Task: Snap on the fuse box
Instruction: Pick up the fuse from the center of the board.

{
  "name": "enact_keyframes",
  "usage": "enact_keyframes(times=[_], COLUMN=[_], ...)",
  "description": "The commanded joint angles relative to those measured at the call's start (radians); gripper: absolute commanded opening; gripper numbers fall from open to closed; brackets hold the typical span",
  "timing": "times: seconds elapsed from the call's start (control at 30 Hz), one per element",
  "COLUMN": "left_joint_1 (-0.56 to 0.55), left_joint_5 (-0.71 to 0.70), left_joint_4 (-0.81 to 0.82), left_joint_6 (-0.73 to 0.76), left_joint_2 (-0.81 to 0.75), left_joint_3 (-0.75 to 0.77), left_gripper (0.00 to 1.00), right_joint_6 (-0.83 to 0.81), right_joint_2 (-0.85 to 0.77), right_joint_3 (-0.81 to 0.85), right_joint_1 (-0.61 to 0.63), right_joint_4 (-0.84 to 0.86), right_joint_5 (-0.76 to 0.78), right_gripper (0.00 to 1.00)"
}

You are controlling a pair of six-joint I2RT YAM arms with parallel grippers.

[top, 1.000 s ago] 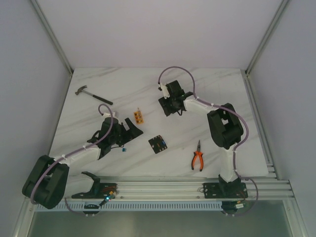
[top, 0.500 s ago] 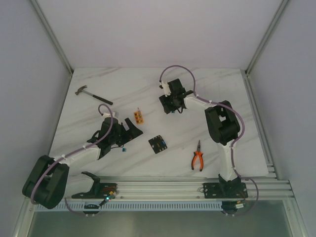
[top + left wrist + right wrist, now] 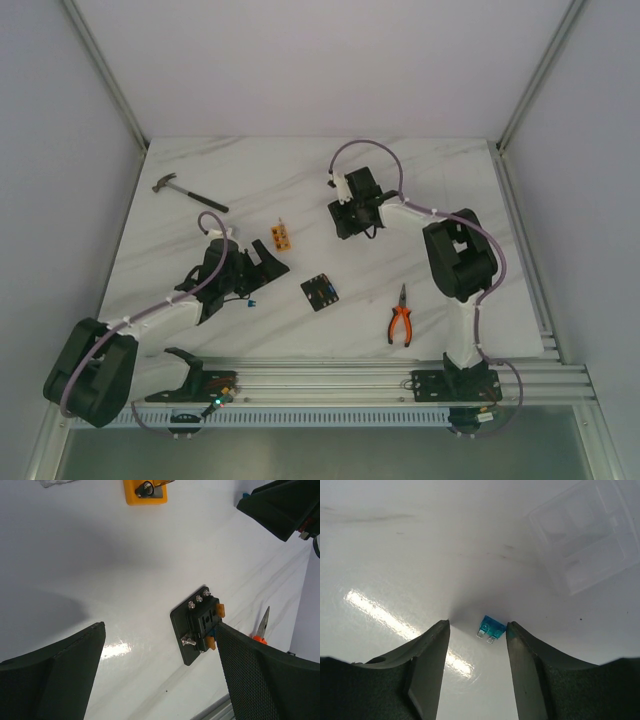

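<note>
The fuse box (image 3: 320, 292), a small black square, lies on the white table between the arms. In the left wrist view it (image 3: 199, 624) shows screws and orange tabs, just beyond my right finger (image 3: 260, 675). My left gripper (image 3: 258, 262) (image 3: 159, 627) is open and empty, to the left of the box. My right gripper (image 3: 352, 217) (image 3: 477, 625) is open, low over the table at the back. A small blue fuse (image 3: 491, 628) lies flat between its fingers, touching the right finger (image 3: 520, 655).
A clear plastic lid (image 3: 585, 537) lies beyond the right gripper. An orange block (image 3: 281, 236) (image 3: 145, 491) sits behind the fuse box. Orange-handled pliers (image 3: 401, 322) lie to the front right, a hammer (image 3: 185, 192) at the back left. A small blue piece (image 3: 252, 303) lies by the left arm.
My right gripper has shifted a little to the right and nearer over the back of the table. The left arm and the fuse box have not moved.
</note>
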Motion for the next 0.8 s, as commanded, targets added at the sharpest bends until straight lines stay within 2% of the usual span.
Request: enact_keyframes(times=[0.0,0.17,0.37,0.77], left_joint_1=[0.006,0.007,0.006,0.006], left_joint_5=[0.011,0.012,0.011,0.014], left_joint_4=[-0.015,-0.014,-0.014,-0.014], left_joint_6=[0.004,0.002,-0.001,-0.001], left_joint_2=[-0.020,-0.025,-0.026,-0.024], left_joint_3=[-0.019,-0.020,-0.020,-0.023], left_gripper=[1.00,1.00,1.00,1.00], right_joint_6=[0.032,0.108,0.201,0.317], right_joint_2=[-0.021,0.005,0.061,0.112], right_joint_3=[-0.029,0.005,0.094,0.162], right_joint_1=[0.012,0.019,0.038,0.081], right_joint_4=[-0.041,-0.062,-0.161,-0.252], right_joint_5=[0.015,0.151,0.268,0.326], right_gripper=[0.54,0.48,0.48,0.46])
